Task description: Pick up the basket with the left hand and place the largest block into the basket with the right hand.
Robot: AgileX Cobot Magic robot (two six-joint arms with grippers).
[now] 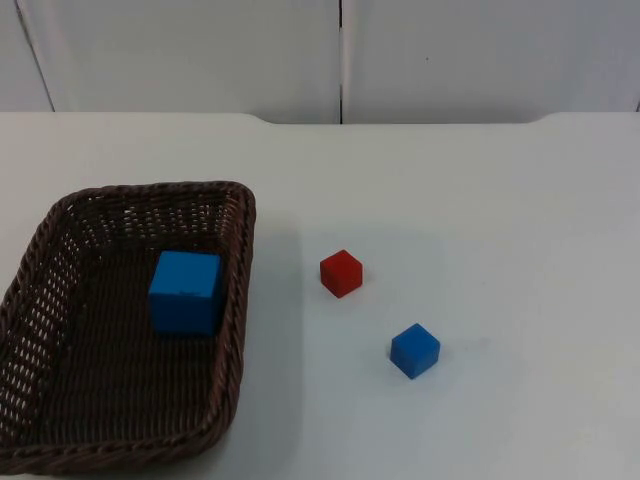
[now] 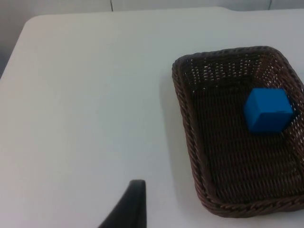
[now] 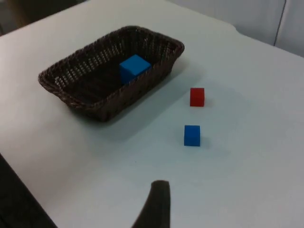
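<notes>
A dark brown wicker basket (image 1: 243, 270) rests on the white table at the left. Inside it lies a large blue block (image 1: 185, 292), close to the basket's right wall. The left wrist view has the same basket (image 2: 186, 118) and block (image 2: 267, 110). My left gripper (image 2: 128, 209) hovers over bare table beside the basket, apart from it. My right gripper (image 3: 154, 206) hangs high and back from the basket (image 3: 118, 95) and the large block (image 3: 134, 67). Neither gripper holds anything.
A small red block (image 1: 341, 273) (image 3: 197, 97) and a small blue block (image 1: 415, 351) (image 3: 192, 135) stand on the table to the right of the basket. The grey partition wall (image 1: 340, 50) closes the far side.
</notes>
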